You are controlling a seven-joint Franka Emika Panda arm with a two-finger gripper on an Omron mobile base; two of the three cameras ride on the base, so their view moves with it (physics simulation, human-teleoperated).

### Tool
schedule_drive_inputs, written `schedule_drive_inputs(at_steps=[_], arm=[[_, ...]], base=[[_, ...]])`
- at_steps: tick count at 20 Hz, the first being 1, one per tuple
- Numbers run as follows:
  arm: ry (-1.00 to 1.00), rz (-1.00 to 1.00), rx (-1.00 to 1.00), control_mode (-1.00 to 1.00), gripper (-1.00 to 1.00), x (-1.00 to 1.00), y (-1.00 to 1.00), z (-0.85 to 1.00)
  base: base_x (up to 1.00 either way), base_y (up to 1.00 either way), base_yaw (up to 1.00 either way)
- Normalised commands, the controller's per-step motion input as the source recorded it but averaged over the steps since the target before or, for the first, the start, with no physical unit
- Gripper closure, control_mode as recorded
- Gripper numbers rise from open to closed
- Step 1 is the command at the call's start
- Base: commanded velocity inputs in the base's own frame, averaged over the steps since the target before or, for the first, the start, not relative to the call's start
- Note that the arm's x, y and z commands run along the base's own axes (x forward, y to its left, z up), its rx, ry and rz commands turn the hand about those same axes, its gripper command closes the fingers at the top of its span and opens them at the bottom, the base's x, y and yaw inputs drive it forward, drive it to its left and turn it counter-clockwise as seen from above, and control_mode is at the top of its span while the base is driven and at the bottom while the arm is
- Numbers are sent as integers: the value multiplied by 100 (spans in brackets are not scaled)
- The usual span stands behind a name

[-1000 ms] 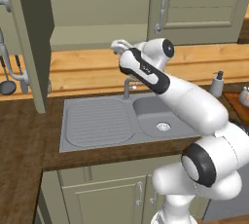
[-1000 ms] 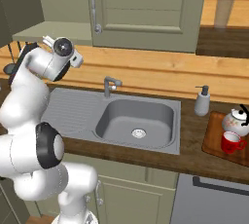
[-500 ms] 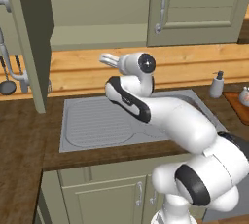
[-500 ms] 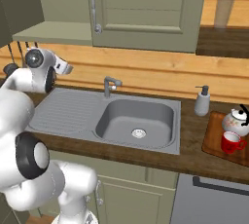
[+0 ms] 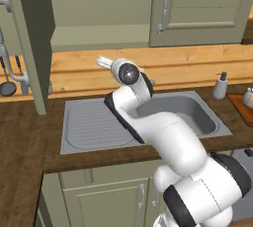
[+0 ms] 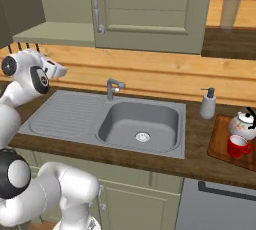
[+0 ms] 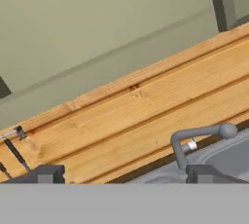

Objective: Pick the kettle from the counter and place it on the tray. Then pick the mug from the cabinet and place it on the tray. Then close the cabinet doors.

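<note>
Now jaws wide apart, empty; dark wood counter, steel sink, plank backsplash.

no readable text, labels or signs anywhere

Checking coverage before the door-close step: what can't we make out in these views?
- Open cabinet door, left base view: top and handle cut off by the frame edge.
- Tray, right base view: right part cut off.
- Kettle, right base view: far side cropped.
- Cabinet interior: upper part hidden above the frame.
</note>
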Motion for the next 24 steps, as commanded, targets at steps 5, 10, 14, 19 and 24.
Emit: schedule_drive_inputs(at_steps=[5,10,14,19,24], arm=[[-24,-7,-12,-100,-100,-56,16,6],[-19,-20,-8,-100,-100,-68,9,17],[-13,-28,-15,-100,-100,-41,27,21],[-11,-27,-22,-100,-100,-18,39,10],[-3,-20,-26,-100,-100,0,54,0]], base=[[0,0,0],[0,0,0],[0,0,0],[0,0,0],[0,0,0]])
